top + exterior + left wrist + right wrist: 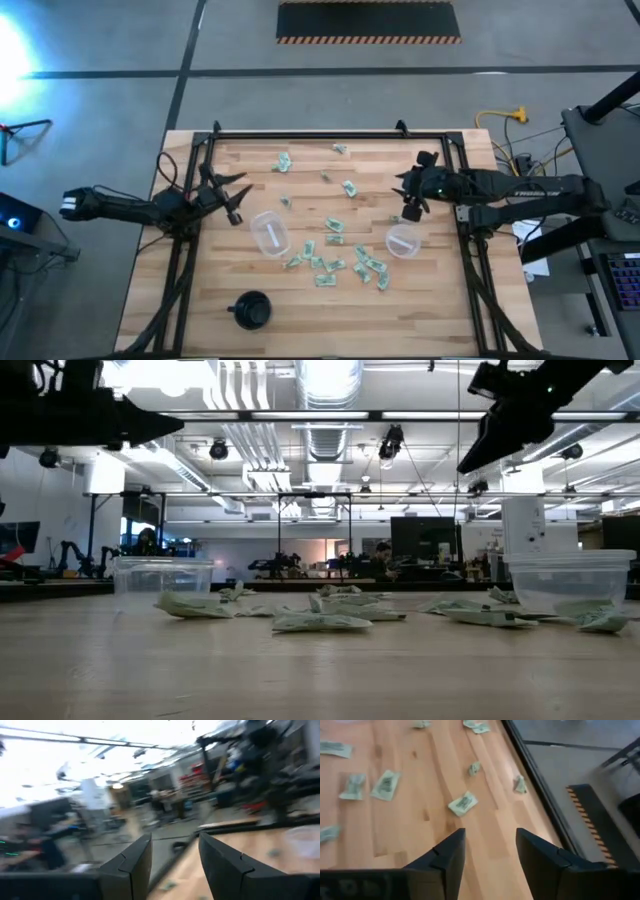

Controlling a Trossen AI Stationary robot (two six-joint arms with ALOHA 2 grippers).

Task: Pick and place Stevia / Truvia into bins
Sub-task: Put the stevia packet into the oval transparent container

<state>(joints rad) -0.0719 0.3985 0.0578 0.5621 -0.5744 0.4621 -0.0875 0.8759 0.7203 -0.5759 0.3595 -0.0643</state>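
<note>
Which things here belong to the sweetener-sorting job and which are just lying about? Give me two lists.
Part of the job:
- sweetener packets, scattered over the table
- left clear cup
- right clear cup
- left gripper, open and empty
- right gripper, open and empty, behind the right clear cup

Just lying about:
- black round object, near the table's front edge

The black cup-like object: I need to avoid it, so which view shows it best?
The high view: the black cup-like object sits alone near the table's front edge, left of centre. The low view and both wrist views don't show it.
</note>
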